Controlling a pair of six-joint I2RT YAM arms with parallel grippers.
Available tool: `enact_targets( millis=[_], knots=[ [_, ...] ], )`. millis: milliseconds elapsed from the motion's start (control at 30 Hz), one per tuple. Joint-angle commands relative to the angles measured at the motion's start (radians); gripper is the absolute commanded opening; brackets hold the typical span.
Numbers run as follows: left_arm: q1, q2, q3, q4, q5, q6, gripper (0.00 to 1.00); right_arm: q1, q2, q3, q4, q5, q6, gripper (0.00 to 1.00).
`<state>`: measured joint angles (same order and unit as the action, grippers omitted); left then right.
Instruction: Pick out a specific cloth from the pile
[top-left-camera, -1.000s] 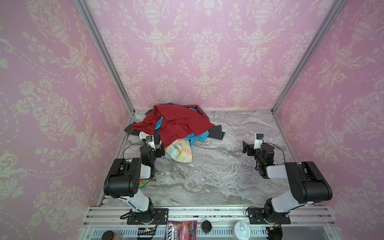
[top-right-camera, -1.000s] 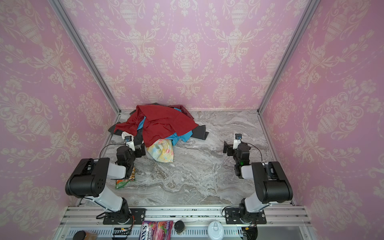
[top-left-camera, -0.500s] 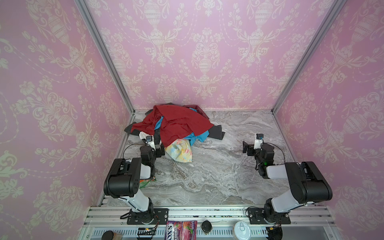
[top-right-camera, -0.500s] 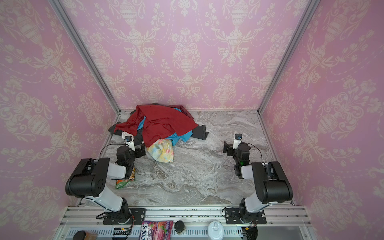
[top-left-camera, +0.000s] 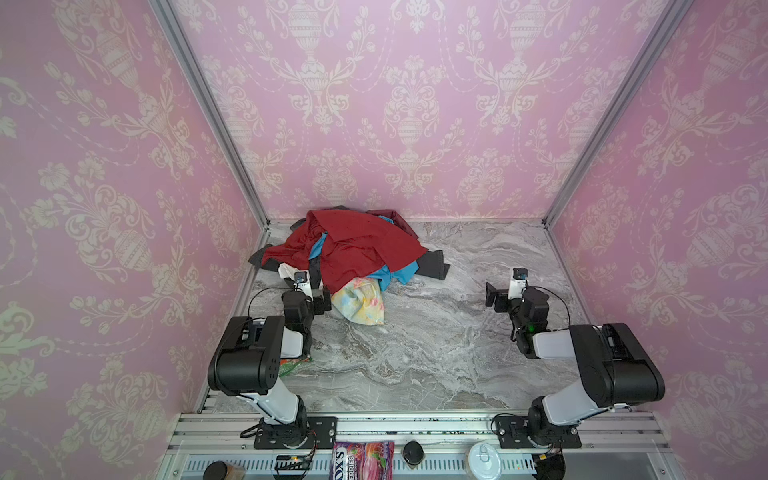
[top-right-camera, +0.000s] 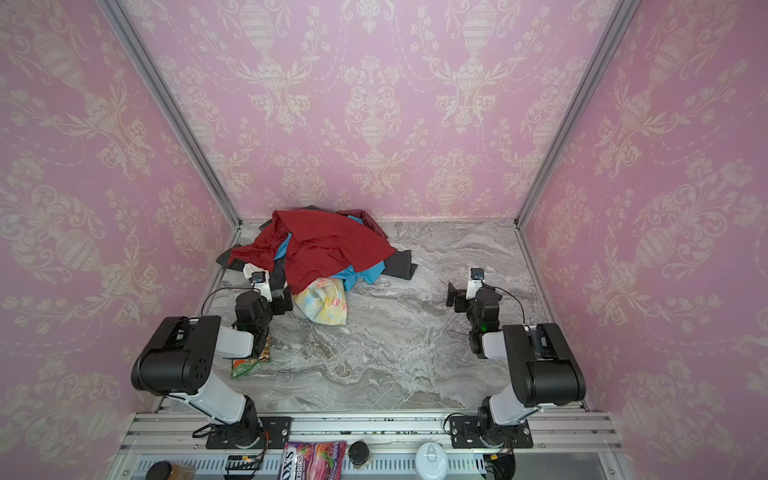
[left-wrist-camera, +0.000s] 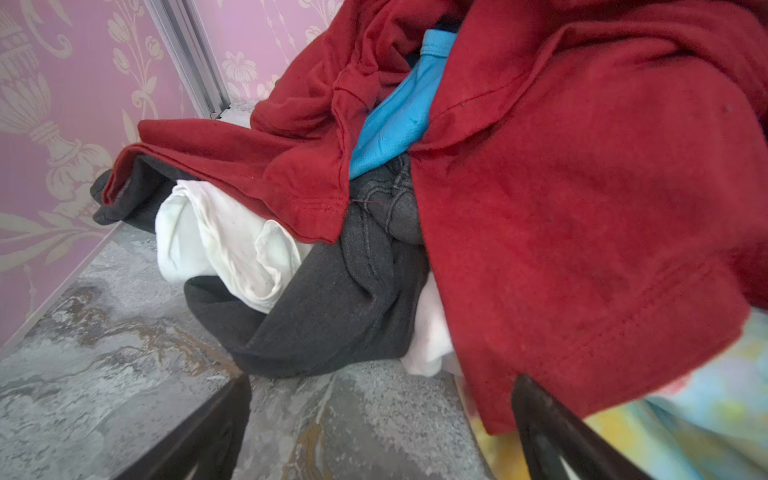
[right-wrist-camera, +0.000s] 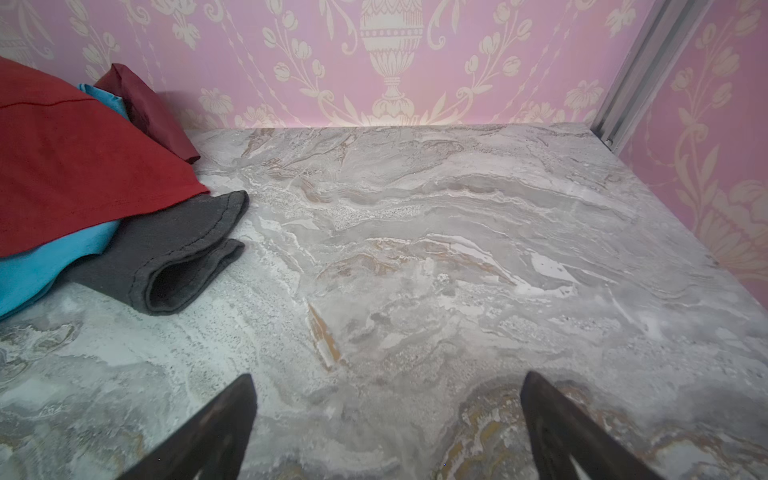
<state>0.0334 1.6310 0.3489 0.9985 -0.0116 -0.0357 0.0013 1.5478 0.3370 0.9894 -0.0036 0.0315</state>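
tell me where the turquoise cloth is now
In both top views the turquoise cloth is back left on the table, mostly under the red cloth, poking out between the floral cloth and the dark grey cloth.

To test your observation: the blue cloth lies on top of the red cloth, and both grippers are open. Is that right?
No. The blue cloth lies under the red cloth, peeking out from its folds, as the left wrist view shows. The left gripper and right gripper are indeed open.
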Motion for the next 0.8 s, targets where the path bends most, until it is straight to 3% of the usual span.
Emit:
enact_targets(
  millis=[0, 567, 767],
  knots=[
    [-0.013, -0.014, -0.010, 0.017, -0.024, 0.036, 0.99, 0.004, -0.012, -0.032, 0.063, 0.007, 0.022, 1.00],
    [-0.038, -0.098, -0.017, -0.031, -0.107, 0.041, 0.99, 0.012, -0.127, -0.006, -0.090, 0.088, 0.031, 1.00],
    [-0.039, -0.180, 0.068, -0.279, -0.189, 0.004, 0.99, 0.013, -0.221, 0.052, -0.280, 0.206, 0.075, 1.00]
  ],
)
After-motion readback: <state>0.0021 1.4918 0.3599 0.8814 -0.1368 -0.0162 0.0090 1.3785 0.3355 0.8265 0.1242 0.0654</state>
